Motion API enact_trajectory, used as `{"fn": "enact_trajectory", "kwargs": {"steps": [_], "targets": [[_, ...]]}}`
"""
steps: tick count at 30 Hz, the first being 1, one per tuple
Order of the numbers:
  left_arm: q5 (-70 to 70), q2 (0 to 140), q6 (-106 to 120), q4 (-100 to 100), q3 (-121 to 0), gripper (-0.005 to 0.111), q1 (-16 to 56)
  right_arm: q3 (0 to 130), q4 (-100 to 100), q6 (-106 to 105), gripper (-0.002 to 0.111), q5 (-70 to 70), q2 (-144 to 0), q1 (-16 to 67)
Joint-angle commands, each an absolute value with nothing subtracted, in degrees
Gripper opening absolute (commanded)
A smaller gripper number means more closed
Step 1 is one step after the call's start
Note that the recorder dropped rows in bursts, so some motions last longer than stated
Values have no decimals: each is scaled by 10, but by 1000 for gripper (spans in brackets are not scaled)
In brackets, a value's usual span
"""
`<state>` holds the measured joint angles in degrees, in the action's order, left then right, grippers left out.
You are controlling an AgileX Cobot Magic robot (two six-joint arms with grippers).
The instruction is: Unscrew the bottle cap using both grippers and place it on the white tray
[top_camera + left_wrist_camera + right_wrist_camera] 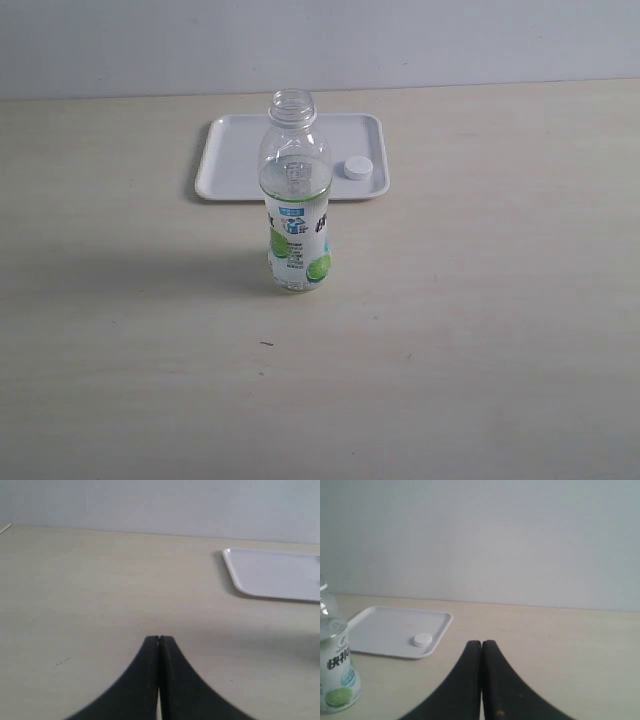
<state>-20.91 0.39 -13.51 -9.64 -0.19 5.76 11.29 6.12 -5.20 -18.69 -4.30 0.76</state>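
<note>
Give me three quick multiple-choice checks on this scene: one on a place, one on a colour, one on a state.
1. The bottle stands upright with its neck open. Where is the bottle cap?
A. screwed on the neck
B. lying on the white tray
C. inside the bottle

2. What colour is the bottle cap?
A. white
B. blue
C. green

3. How do the left tool and the right tool stand?
A. both wide open
B. left open, right shut on the bottle cap
C. both shut, holding nothing

Answers:
1 B: the exterior view shows the cap resting on the tray, behind and to the right of the bottle.
2 A: the cap matches the white of the tray.
3 C: each wrist view shows its jaws pressed together with nothing between them.
</note>
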Motion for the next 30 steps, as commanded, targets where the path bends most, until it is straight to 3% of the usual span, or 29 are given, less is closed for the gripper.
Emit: {"fn": "enact_trajectory", "kwargs": {"steps": [1, 8, 30], "targets": [[-204, 0, -138, -99, 0, 0, 56, 60, 34, -42, 0, -158, -26, -39], [-204, 0, -138, -99, 0, 0, 56, 0, -9, 0, 0, -157, 0, -68], [-204, 0, -138, -99, 0, 0, 56, 0, -16, 47, 0, -174, 0, -67]]}}
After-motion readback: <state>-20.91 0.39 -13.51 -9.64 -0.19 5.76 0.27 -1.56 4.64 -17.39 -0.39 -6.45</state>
